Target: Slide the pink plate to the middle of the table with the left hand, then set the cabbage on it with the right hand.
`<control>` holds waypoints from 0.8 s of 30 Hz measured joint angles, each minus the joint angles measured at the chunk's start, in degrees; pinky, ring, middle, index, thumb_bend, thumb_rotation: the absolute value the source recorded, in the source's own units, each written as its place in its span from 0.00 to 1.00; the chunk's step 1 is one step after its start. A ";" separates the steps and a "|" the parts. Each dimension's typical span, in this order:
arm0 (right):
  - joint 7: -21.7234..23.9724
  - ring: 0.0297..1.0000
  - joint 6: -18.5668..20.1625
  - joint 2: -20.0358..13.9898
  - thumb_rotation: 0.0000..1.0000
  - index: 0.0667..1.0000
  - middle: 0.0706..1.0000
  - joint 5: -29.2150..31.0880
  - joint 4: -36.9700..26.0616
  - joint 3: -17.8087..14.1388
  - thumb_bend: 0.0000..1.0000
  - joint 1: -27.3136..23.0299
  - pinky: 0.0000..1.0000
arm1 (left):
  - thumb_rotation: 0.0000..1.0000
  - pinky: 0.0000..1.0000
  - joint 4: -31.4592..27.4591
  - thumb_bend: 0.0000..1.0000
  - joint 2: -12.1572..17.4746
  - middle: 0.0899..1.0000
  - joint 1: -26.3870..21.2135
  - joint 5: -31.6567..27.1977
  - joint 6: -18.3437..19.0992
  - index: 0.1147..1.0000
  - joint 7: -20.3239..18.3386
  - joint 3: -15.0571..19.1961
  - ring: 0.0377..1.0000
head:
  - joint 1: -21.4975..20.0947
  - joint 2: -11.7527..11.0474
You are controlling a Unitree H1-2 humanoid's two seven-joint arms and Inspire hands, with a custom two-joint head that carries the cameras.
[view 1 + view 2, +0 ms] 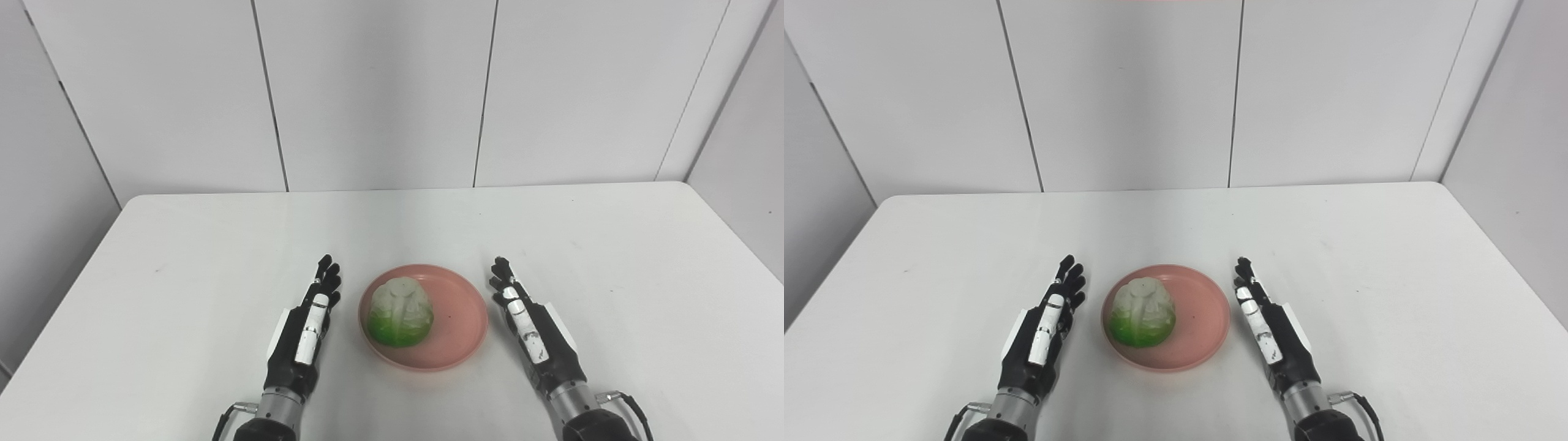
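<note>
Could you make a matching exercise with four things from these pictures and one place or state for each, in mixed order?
Things:
1. cabbage
2. pink plate
3. left hand
4. right hand

Places or states:
A. open, right of the plate
B. near the middle of the table
C. open, left of the plate
D. on the plate's left part

Pairs: 1-D, 2-B, 3-C, 4-A

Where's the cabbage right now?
The cabbage sits on the left part of the pink plate, near the table's front middle, between the open left hand and right hand.
</note>
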 measured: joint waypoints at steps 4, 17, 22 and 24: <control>-0.61 1.00 0.00 0.05 1.00 1.00 1.00 -0.28 0.03 -0.10 0.26 -0.04 1.00 | 1.00 1.00 0.01 0.36 0.02 1.00 -0.04 0.32 0.00 1.00 0.40 -0.06 1.00 | 0.09 0.09; -1.20 1.00 0.03 0.07 1.00 1.00 1.00 -0.03 0.09 -0.16 0.25 -0.14 1.00 | 1.00 1.00 0.09 0.35 0.04 1.00 -0.12 1.22 0.02 1.00 0.89 -0.25 1.00 | 0.00 0.44; -1.47 1.00 0.03 0.13 1.00 1.00 1.00 -0.06 0.09 -0.21 0.25 -0.14 1.00 | 1.00 1.00 0.15 0.36 0.08 1.00 -0.17 1.22 0.02 1.00 0.89 -0.26 1.00 | 0.09 0.62; -1.48 1.00 0.03 0.13 1.00 1.00 1.00 -0.09 0.08 -0.20 0.25 -0.14 1.00 | 1.00 0.99 0.20 0.36 0.09 1.00 -0.21 1.22 0.01 1.00 0.89 -0.26 1.00 | 0.09 0.70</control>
